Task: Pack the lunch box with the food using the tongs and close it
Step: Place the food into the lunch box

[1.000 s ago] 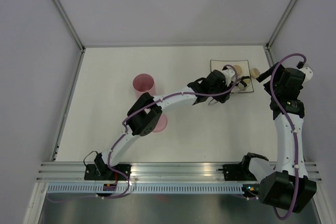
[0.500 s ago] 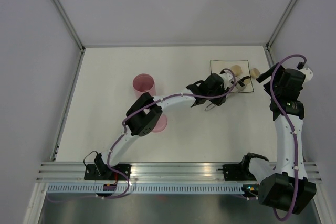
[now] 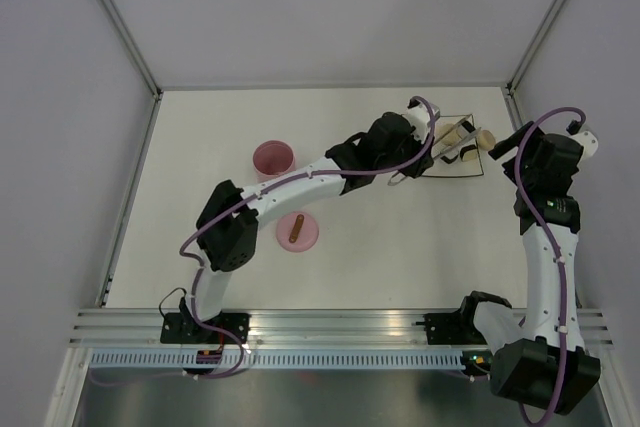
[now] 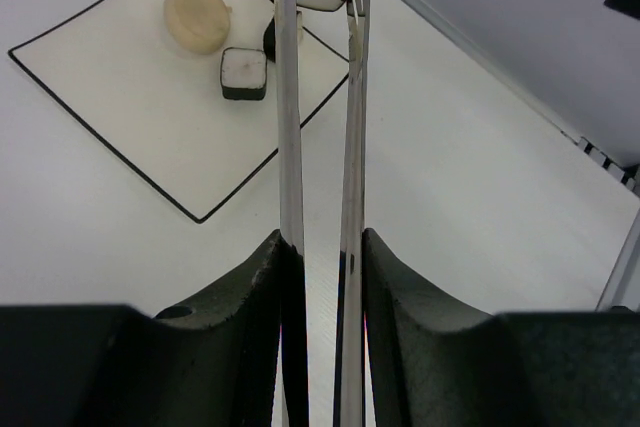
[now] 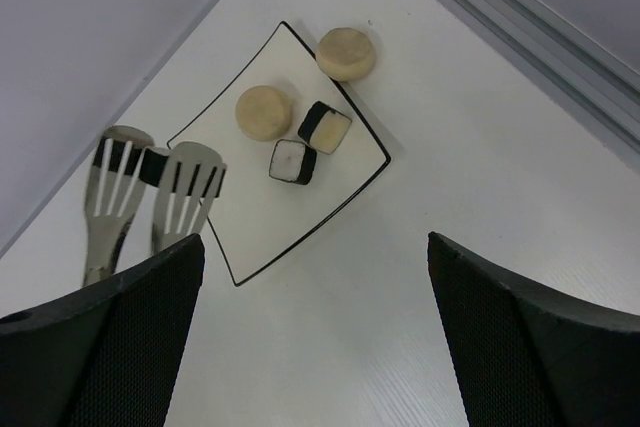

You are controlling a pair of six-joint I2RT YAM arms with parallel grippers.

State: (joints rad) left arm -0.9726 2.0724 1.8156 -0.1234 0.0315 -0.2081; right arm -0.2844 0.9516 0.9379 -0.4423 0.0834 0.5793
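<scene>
My left gripper is shut on the slim metal tongs, whose two arms run up between its fingers. The tong tips pinch a white-and-black cube of food, raised over the white dark-edged plate. On the plate lie a beige ball and two more cubes. Another beige ball rests on the table beside the plate. The pink lunch box stands open at centre left, its lid lying flat nearer the arms. My right gripper hovers open over the table near the plate.
The metal frame rail and the grey wall run close behind the plate on the right. White table surface lies between the lid and the right arm.
The tongs have squeezed onto a cube and lifted off the plate. The left arm's elbow has swung left, uncovering the lid. The right arm has barely moved.
</scene>
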